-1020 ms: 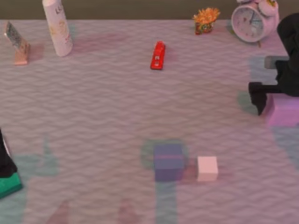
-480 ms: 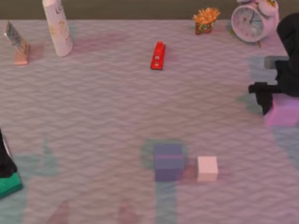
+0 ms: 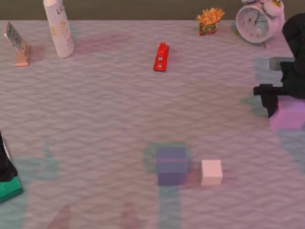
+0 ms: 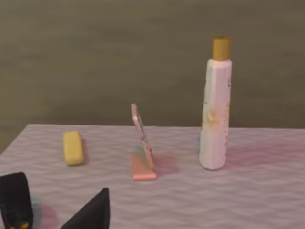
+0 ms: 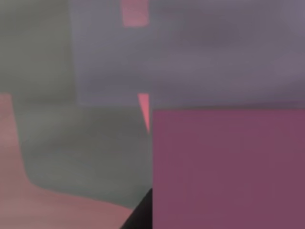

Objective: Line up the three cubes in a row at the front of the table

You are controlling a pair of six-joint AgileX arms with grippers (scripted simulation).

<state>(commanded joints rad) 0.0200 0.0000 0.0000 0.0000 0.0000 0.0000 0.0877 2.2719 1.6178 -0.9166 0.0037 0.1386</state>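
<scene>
The larger bright pink cube (image 3: 288,115) sits at the table's (image 3: 95,119) right edge, and my right gripper (image 3: 286,106) is shut on it. In the right wrist view the cube (image 5: 228,167) fills the lower right of the frame beside one dark finger (image 5: 142,215). The medium purple cube (image 3: 172,165) and the small pale pink cube (image 3: 211,172) stand side by side near the front centre, with a small gap between them. My left gripper (image 4: 52,210) is parked at the left edge, open and holding nothing.
A red oblong (image 3: 161,57) lies at the back centre. A white bottle (image 3: 58,28) and a phone stand (image 3: 18,44) stand at the back left. An orange toy (image 3: 210,21) and an alarm clock (image 3: 259,21) stand at the back right. A yellow bar (image 4: 73,148) lies beyond the stand.
The right gripper's visible finger moved in against the bright pink cube's left side, closing on it. The other cubes and the left arm have not moved.
</scene>
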